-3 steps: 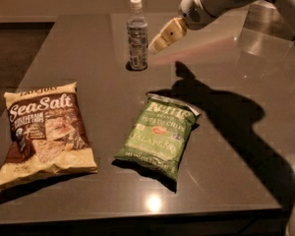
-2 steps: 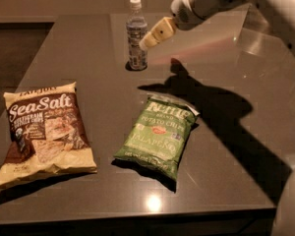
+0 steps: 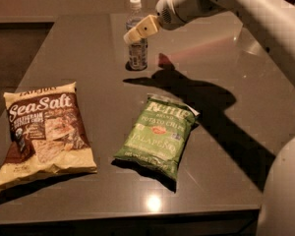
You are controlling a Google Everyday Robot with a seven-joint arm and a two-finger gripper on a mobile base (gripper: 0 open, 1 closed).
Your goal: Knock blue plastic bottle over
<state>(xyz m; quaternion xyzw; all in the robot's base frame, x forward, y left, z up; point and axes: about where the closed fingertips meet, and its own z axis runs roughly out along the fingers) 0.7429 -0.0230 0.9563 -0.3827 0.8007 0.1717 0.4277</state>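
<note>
Dark glossy tabletop (image 3: pixel 83 58) takes up pretty much the whole shot, with a dim floor strip off its left edge. I'm using the green jalapeño chip bag (image 3: pixel 157 135) as my reference, since it lies flat near the middle of the table.

Well left of the green bag there's a brown and cream Sea Salt chip bag (image 3: pixel 43 132), also flat, close to the left edge and clear of everything else.

Behind the green bag, a bit to its left and well apart from it, is the blue plastic bottle (image 3: pixel 137 54). It's standing upright, white cap (image 3: pixel 134 4) on top.

The gripper (image 3: pixel 140 29) sits above and behind the green bag too, and its tan tip crosses in front of the bottle's upper part, just under the cap. Can't tell if it's actually touching, but the pincer is set nearly wide open.

The white arm (image 3: pixel 236 6) runs off from there to the right of the green bag, up in the top right corner. Its shadow (image 3: pixel 201 100) falls on the table just right of the bag.
</note>
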